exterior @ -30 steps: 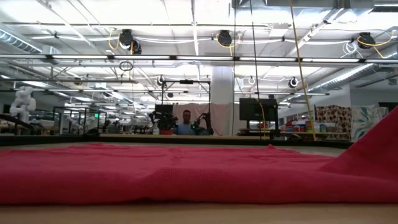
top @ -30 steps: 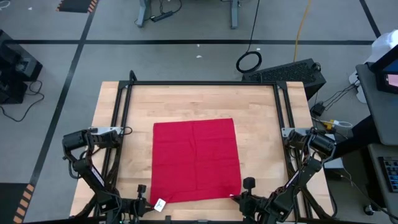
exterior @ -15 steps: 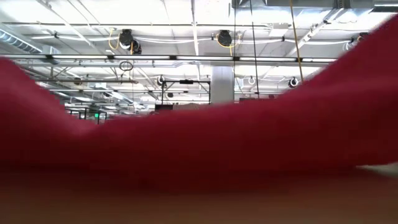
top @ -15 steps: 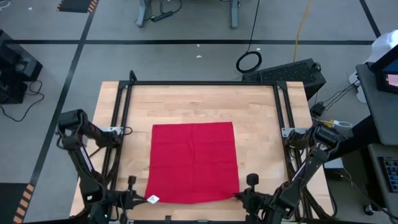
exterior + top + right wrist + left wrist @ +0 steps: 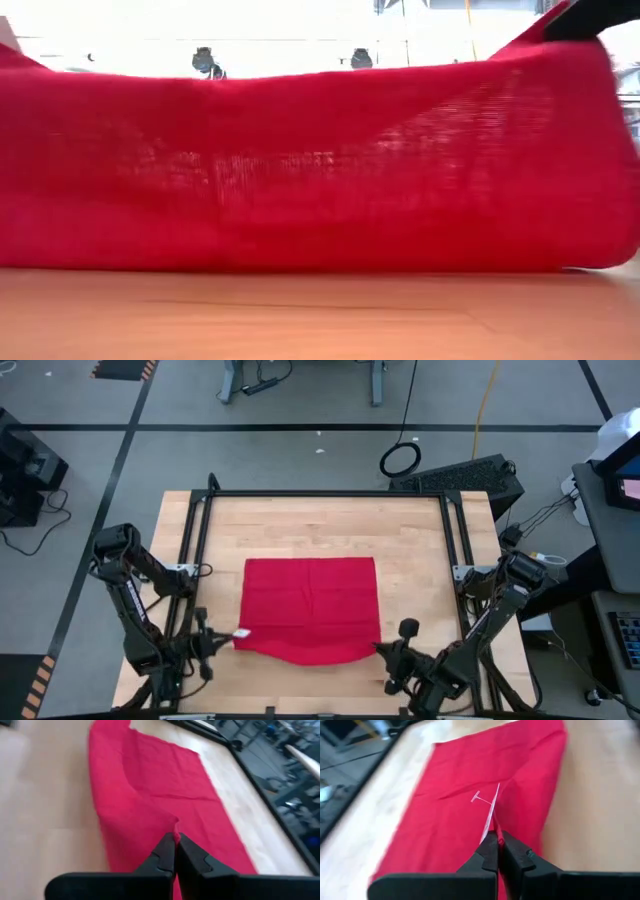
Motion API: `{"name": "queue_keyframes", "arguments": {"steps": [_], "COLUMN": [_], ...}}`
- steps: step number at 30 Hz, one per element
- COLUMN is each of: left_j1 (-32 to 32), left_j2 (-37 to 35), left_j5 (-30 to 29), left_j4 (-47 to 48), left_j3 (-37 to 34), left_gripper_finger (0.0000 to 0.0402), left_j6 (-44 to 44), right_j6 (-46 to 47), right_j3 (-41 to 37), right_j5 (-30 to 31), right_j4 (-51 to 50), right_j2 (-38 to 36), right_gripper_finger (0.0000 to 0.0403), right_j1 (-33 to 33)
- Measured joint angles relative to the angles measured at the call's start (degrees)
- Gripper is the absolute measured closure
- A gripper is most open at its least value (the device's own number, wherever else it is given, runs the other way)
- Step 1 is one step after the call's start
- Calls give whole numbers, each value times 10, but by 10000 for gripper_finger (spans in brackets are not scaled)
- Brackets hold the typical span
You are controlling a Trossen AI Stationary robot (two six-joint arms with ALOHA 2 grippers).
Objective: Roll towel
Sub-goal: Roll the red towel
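Looking straight down from high above the table. Looking level from its near edge, close behind the towel. Looking down from each wrist, close over its corners.

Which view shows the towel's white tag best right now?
The left wrist view: the tag stands clear against the towel, just ahead of the left claw, shut on that corner. The high view shows only a small white speck. The low view shows just a bit of it at the top left edge, and the right wrist view shows red cloth, no tag.

no readable text, labels or signs
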State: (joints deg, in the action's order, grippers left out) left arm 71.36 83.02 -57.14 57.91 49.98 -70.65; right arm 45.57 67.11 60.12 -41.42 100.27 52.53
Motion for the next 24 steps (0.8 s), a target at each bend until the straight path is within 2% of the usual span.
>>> {"name": "queue_keyframes", "arguments": {"steps": [6, 13, 20, 24], "left_j1": [-19, -65, -111, -135], "left_j2": [0, 0, 0, 0], "left_j5": [-13, -18, -13, -3], "left_j4": [68, 141, 229, 238], "left_j3": [0, 0, 0, -13], "left_gripper_finger": [395, 394, 394, 393], "left_j6": [-26, -53, -120, -130], "right_j6": [-20, -13, -37, -46], "right_j3": [0, 0, 0, -19], "right_j5": [27, 27, -24, -31], "right_j4": [-56, -122, -169, -174], "right_j2": [0, 0, 0, 0], "right_gripper_finger": [403, 403, 403, 403], "right_j1": [-46, -115, -184, -209]}}
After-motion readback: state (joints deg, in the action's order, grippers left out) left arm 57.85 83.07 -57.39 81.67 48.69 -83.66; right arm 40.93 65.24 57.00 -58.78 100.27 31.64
